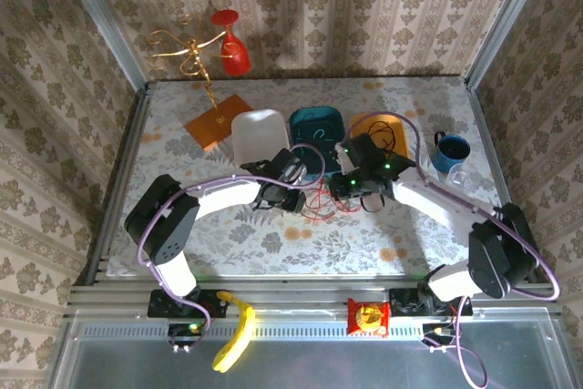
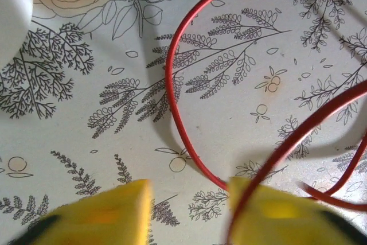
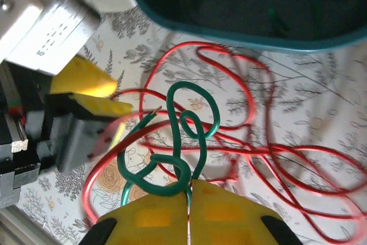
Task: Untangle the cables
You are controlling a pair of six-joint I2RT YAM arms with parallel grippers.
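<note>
Two cables (image 1: 317, 207) on floral tablecloth (image 1: 228, 234) beside dark teal plastic tub (image 1: 314, 120). Long red wire cable (image 2: 167, 81) loops loose by my left claw (image 2: 190, 199), jaws part-open, empty. Short green wire cable (image 3: 189, 86) pinched in my closed right claw (image 3: 188, 190).

The left arm (image 1: 219, 190) reaches from its base at the near left corner of the surface in to the middle, wrist low. Its jaws stand apart, with a clear gap between the yellow fingers (image 2: 109, 213). The right arm (image 1: 442, 199) comes in from the near right corner. Its jaws are pressed together on a green cable (image 3: 192, 93), the yellow pads (image 3: 155, 216) meeting at a seam. The two wrists sit near each other.
</note>
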